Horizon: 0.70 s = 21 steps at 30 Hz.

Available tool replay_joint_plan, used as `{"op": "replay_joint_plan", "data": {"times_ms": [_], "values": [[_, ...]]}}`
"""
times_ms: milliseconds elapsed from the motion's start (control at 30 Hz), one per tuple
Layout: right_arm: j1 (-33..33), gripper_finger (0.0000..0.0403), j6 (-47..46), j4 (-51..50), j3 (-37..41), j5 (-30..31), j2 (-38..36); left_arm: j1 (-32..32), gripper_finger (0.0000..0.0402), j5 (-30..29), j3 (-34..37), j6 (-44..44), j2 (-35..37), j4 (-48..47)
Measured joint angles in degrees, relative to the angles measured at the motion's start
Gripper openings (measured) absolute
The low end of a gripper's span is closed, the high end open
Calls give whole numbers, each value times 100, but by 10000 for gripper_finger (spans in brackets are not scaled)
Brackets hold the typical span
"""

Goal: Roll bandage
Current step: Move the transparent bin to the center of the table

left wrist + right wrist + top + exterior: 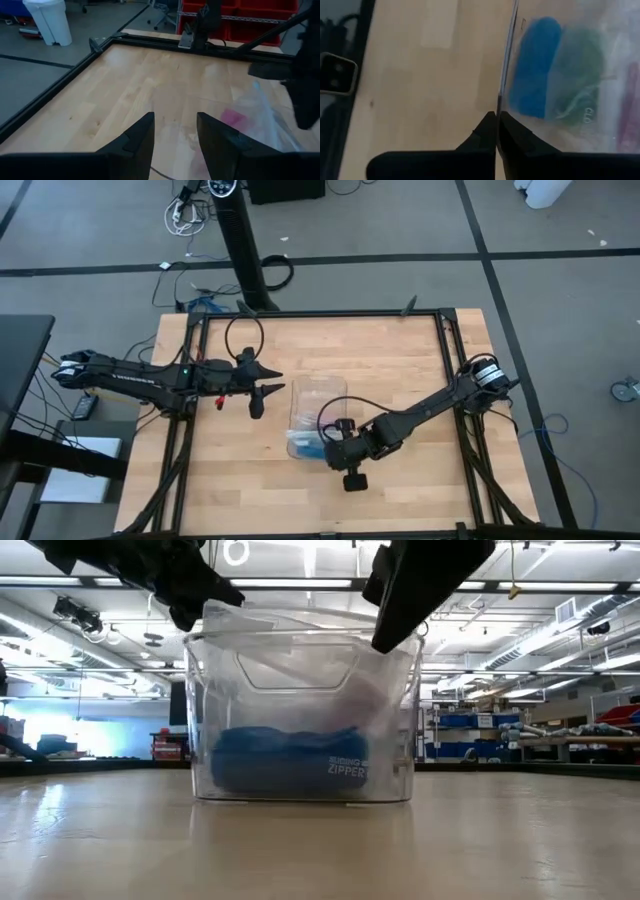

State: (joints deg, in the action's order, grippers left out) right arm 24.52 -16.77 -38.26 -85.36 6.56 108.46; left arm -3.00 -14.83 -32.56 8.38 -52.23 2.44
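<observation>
A clear plastic box (pixel 316 418) with blue contents (pixel 285 760) stands on its base at the table's middle. The magenta-pink bandage (pixel 232 118) shows dimly through clear plastic; it is also a pink streak in the right wrist view (pixel 630 100). My right gripper (pixel 338 442) is at the box's near right side, shut on its thin clear edge. My left gripper (pixel 175 135) (pixel 262 392) is open and empty, above the table just left of the box. My right gripper has the box's thin clear wall edge (pixel 501 95) pinched between its two fingers (pixel 485 131), one on the contents' side and one on the outer side. The edge runs along the fingers. The box stands on the table (pixel 300 802).
The black frame rail (pixel 320 316) runs around the wooden table top. Bare wood lies left of and near the box (pixel 230 480). The right arm (pixel 305 75) stands dark in the left wrist view beside the clear plastic.
</observation>
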Motion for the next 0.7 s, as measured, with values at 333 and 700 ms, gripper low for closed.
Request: {"op": "replay_joint_plan", "data": {"times_ms": [333, 700], "values": [[-542, 5, 1017, -828, 4, 1, -195, -14, 154, 7, 0, -75, -2, 2], [-1119, 5, 1829, -1052, 0, -142, -213, -14, 155, 76, 0, -213, 0, -19]]}}
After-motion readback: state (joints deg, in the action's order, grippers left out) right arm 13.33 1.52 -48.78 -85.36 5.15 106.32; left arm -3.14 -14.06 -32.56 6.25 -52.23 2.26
